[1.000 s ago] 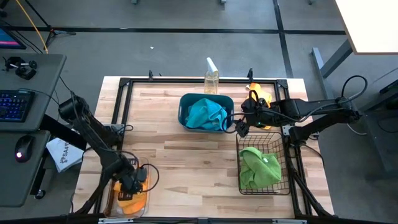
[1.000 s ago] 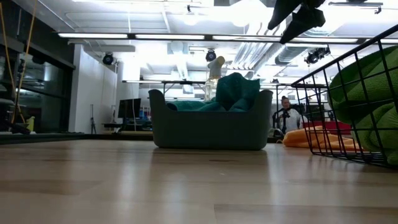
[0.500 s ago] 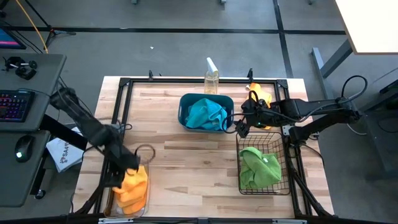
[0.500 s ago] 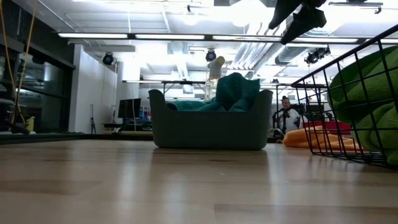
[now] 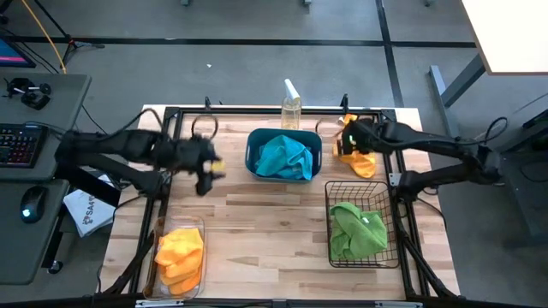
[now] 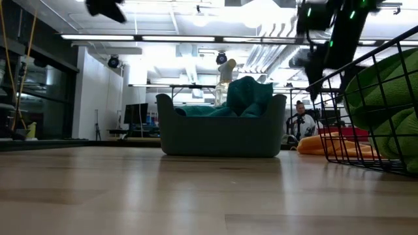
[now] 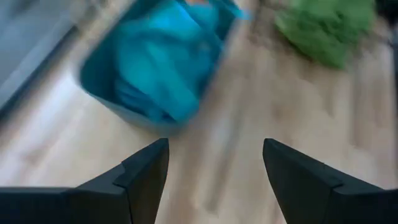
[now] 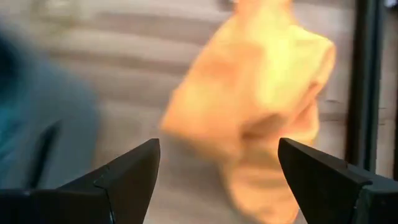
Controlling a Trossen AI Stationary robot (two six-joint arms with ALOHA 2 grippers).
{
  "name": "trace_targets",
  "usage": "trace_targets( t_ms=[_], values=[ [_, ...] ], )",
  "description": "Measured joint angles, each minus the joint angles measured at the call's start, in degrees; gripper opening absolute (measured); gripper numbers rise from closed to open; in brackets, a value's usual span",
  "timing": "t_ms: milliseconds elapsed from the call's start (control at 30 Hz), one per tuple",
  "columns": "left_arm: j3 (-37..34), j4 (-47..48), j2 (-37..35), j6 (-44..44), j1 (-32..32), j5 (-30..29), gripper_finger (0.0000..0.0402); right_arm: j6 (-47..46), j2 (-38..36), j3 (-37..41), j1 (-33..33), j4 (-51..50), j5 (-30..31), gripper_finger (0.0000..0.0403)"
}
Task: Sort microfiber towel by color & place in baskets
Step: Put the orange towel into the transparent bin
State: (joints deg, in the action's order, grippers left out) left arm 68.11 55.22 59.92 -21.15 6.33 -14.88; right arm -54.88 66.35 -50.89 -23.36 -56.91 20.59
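Clear bin (image 5: 160, 229) at the table's (image 5: 257, 231) front-left corner, orange towels (image 5: 179, 255) piled inside; only the high view shows it.

Left gripper (image 5: 208, 171) above the table's left half, toward the rear, just left of the teal tub (image 5: 253, 159). Nothing in it; its wrist view shows both fingers (image 7: 146, 169) spread apart with bare wood between them. That view looks onto the tub and the turquoise towel (image 7: 163, 68) heaped in it, tub ahead of the fingertips, not touching.

Tub sits at rear centre. Low view shows the turquoise towel rising above its rim (image 6: 249, 94). Spray bottle (image 5: 291, 107) stands just behind the tub at the rear edge.

Right gripper (image 5: 349, 139) at the rear-right corner, directly over a loose orange towel (image 5: 361, 159) lying on the table. Right wrist view: fingers (image 8: 127, 168) wide apart, the towel (image 8: 255, 118) between and beyond them, not gripped.

Black wire basket (image 5: 394, 222) along the right edge, toward the front, green towel (image 5: 357, 229) inside. Low view shows the loose orange towel (image 6: 326, 145) lying behind the basket's mesh.
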Motion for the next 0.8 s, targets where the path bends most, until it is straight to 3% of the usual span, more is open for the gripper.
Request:
trace_targets(
  t_ms=[133,267,400,600,700,800],
  values=[
    [-2.0,-10.1,-0.1,3.7,-8.7,3.3,0.0246,3.6,3.4,3.6,-11.9,6.8,-1.2,0.0323],
    [-3.4,-19.5,0.0,2.7,-13.2,8.8,0.0246,3.9,7.6,6.7,-19.0,14.4,-2.8,0.0323],
    [-3.7,-25.0,0.1,-0.1,-13.7,9.4,0.0246,3.7,12.1,9.7,-22.7,23.1,-8.8,0.0323],
    [-3.7,-27.3,-0.4,-3.2,-11.5,9.9,0.0246,5.7,18.0,12.2,-22.5,23.5,-9.8,0.0319],
    [-3.7,-29.5,-1.1,-3.0,-10.3,9.9,0.0246,7.6,18.7,13.4,-20.5,23.7,-8.7,0.0284],
    [-3.7,-32.5,-2.3,-1.6,-10.0,9.5,0.0246,10.5,17.6,14.1,-17.4,21.3,-8.7,0.0189]
  ],
)
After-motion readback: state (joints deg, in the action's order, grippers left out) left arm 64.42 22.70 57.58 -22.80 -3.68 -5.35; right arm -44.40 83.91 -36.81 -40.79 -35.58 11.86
